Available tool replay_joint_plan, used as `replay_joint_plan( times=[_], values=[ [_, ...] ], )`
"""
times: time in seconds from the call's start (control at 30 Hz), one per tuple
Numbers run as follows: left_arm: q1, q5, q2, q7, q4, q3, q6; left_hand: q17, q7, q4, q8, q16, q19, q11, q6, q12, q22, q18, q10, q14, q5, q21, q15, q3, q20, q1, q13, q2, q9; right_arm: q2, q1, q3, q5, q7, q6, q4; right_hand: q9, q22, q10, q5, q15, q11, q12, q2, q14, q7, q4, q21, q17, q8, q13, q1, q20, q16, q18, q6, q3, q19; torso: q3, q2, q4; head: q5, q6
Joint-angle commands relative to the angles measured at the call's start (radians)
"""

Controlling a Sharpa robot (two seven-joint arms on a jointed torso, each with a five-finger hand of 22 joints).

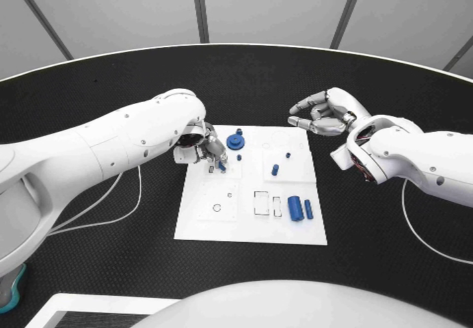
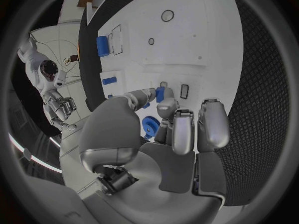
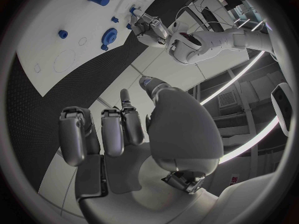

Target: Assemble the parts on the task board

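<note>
The left hand (image 1: 204, 149) pinches a small blue part (image 2: 160, 94) between its fingers (image 2: 184, 129) over the task board (image 1: 249, 229). The right hand (image 1: 325, 113) hovers off the board, fingers (image 3: 112, 132) curled, holding nothing.

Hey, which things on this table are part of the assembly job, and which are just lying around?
Part of the job:
- white task board
- blue gear
- two blue cylinders
- small blue peg
- blue part in the left hand

Lying about:
- white cables on the black table
</note>
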Motion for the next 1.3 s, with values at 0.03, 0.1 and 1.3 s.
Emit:
replay_joint_plan(
  times=[0.03, 0.1, 1.3],
  values=[
    [0.000, -0.002, -0.003, -0.003, 0.004, 0.000, 0.001, 0.150, -0.002, -0.068, 0.003, 0.006, 0.000, 0.001, 0.000, 0.004, 0.000, -0.005, 0.008, 0.074, 0.007, -0.003, -0.003, 0.075, -0.002, 0.019, 0.002, 0.017, 0.008, 0.000, 0.000, 0.000, 0.000, 0.000, 0.000, 0.000, 0.002, 0.114, -0.002, 0.004, -0.005, -0.005, -0.002, 0.001, 0.069, 0.002, 0.004, -0.004, 0.124, 0.006, 0.134, -0.005, -0.008, -0.002, 0.008, -0.005, 0.000, 0.032, -0.0001, 0.000, -0.0003, 0.001, 0.000],
    [0.000, -0.004, -0.004, -0.004, 0.006, 0.000, 0.005, 0.150, -0.002, -0.068, 0.003, 0.006, 0.000, 0.001, 0.000, 0.004, 0.000, -0.005, 0.008, 0.074, 0.007, -0.002, -0.003, 0.075, -0.002, 0.019, 0.002, 0.017, 0.008, 0.000, 0.000, 0.000, 0.000, -0.001, 0.001, 0.000, 0.002, 0.114, -0.002, 0.004, -0.005, -0.005, -0.002, 0.001, 0.069, 0.002, 0.004, -0.004, 0.124, 0.006, 0.134, -0.005, -0.008, -0.002, 0.008, -0.005, 0.000, 0.032, -0.0001, 0.000, 0.0001, 0.002, 0.000],
    [-0.002, -0.005, -0.003, -0.011, 0.010, 0.000, 0.029, 0.150, -0.002, -0.068, 0.009, 0.006, 0.000, 0.002, -0.001, 0.013, 0.000, -0.005, 0.018, 0.074, 0.005, -0.002, -0.002, 0.072, -0.001, 0.008, 0.014, 0.007, 0.008, 0.002, 0.000, 0.000, 0.000, -0.002, 0.003, -0.001, 0.002, 0.114, -0.002, 0.004, -0.005, -0.005, -0.002, 0.001, 0.069, 0.002, 0.004, -0.004, 0.124, 0.006, 0.134, -0.005, -0.008, -0.002, 0.008, -0.005, 0.000, 0.032, 0.0010, 0.001, -0.0012, 0.003, 0.000]
  ],
)
